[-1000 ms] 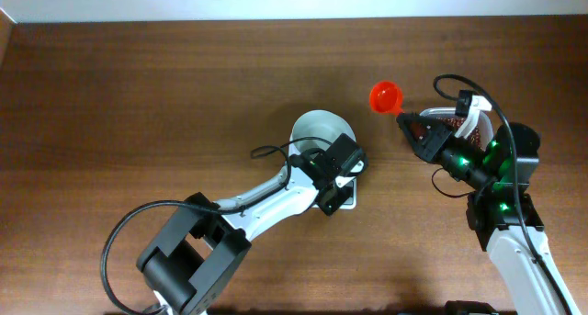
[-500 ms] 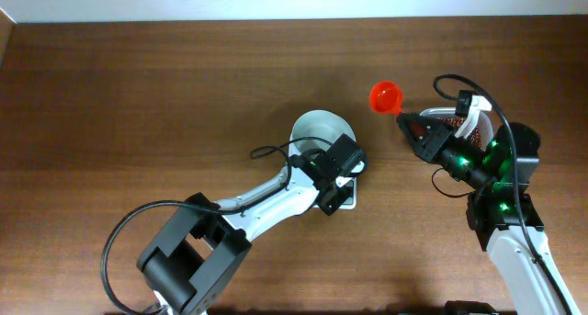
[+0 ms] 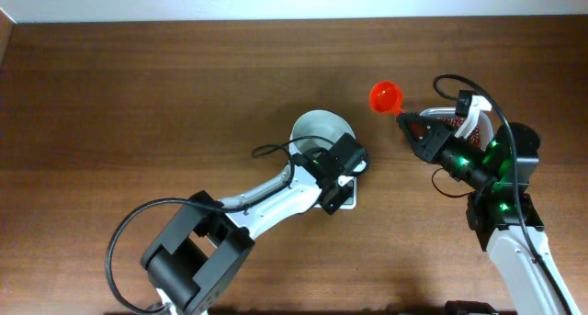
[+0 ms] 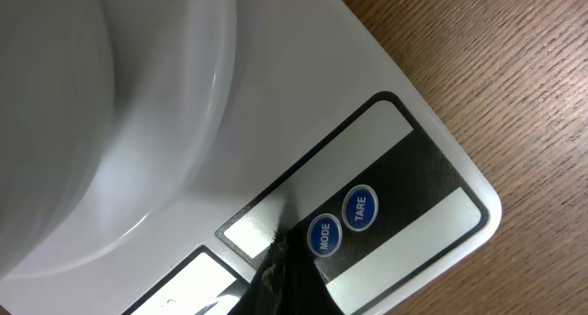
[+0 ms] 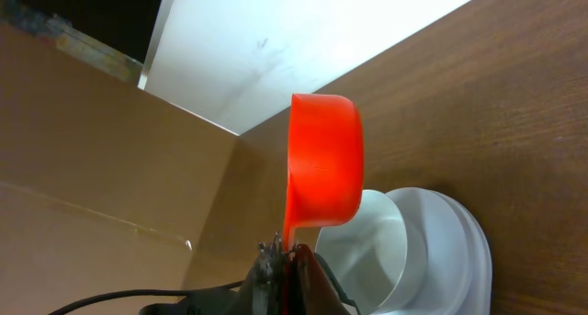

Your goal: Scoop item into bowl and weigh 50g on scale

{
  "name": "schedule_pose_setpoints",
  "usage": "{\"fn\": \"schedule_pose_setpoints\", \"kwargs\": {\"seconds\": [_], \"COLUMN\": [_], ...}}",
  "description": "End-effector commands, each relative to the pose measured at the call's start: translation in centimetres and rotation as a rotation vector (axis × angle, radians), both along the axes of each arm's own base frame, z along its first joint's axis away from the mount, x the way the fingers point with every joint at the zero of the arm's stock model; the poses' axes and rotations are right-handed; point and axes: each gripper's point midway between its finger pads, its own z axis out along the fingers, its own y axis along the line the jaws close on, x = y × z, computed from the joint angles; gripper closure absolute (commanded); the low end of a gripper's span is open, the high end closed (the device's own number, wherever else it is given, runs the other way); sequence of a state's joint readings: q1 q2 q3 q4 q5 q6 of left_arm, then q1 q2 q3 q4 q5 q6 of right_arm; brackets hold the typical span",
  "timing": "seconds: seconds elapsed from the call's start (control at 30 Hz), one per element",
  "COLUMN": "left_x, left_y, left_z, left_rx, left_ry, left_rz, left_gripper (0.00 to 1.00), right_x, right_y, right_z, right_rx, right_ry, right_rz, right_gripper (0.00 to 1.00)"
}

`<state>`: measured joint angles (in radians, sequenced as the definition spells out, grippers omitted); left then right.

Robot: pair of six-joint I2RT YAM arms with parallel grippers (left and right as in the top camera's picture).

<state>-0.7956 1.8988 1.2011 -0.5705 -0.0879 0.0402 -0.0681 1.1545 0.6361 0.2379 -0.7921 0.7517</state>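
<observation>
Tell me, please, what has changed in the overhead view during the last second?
Nothing visibly changed. The left gripper stays over the scale that carries the bowl, and the right gripper still holds the red scoop by its handle.

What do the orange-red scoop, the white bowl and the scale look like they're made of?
The scoop looks like moulded plastic: uniform orange-red, faint sheen. The bowl is glossy white with soft highlights; ceramic or plastic, can't tell. The scale has a smooth white plastic-looking top and a glossy black panel.
</observation>
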Motion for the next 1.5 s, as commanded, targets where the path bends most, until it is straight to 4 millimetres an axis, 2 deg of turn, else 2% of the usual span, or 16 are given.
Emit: {"fn": "schedule_pose_setpoints", "kwargs": {"seconds": [0.0,0.6,0.63,0.7,0.73,0.83,0.9,1.0,1.03,1.07,1.1,1.13,1.2,1.47], "left_x": [0.2,0.0,-0.1,-0.1,0.1,0.2,0.1,-0.4,-0.6,-0.7,-0.8,-1.1,-1.4,-1.7], "left_y": [0.4,0.5,0.6,0.5,0.4,0.3,1.0,3.9,4.8,5.4,6.1,7.2,7.5,7.9], "left_z": [-1.9,-2.0,-1.4,0.7,2.6,10.9,14.6,20.6,21.5,22.0,22.3,22.5,22.2,21.7], "left_rx": [0.046,0.050,0.049,0.026,-0.004,-0.149,-0.213,-0.303,-0.313,-0.315,-0.315,-0.306,-0.290,-0.267], "left_ry": [0.013,0.020,0.020,-0.003,-0.032,-0.173,-0.236,-0.339,-0.354,-0.361,-0.364,-0.361,-0.344,-0.325], "left_rz": [0.013,0.008,0.008,0.007,0.008,0.012,0.021,0.068,0.081,0.093,0.104,0.123,0.125,0.127], "left_gripper": [1.00,1.00,1.00,1.00,1.00,1.00,0.91,0.55,0.45,0.30,0.20,0.18,0.00,0.01], "right_x": [-0.2,-0.3,-0.3,-0.2,-0.2,-0.2,-0.1,0.2,0.2,0.3,0.4,0.6,0.8,1.0], "right_y": [-0.1,0.0,-0.1,-0.1,-0.1,-0.1,-0.3,-1.7,-2.1,-2.5,-3.0,-3.8,-4.9,-5.5], "right_z": [1.0,0.6,0.6,0.7,0.7,0.8,0.8,0.9,0.9,0.9,0.9,0.9,0.8,0.7], "right_rx": [-0.010,-0.005,-0.002,0.000,0.000,0.012,0.012,0.014,0.015,0.015,0.015,0.015,0.009,-0.039], "right_ry": [-0.037,-0.012,-0.009,-0.011,-0.012,-0.003,-0.006,-0.006,-0.006,-0.006,-0.007,-0.007,-0.009,-0.036], "right_rz": [0.005,0.008,0.007,0.003,0.002,-0.001,-0.009,-0.044,-0.052,-0.062,-0.078,-0.100,-0.136,-0.159], "right_gripper": [0.96,0.96,0.96,0.96,0.96,0.96,0.96,0.96,0.96,0.96,0.96,0.96,0.96,0.96]}}
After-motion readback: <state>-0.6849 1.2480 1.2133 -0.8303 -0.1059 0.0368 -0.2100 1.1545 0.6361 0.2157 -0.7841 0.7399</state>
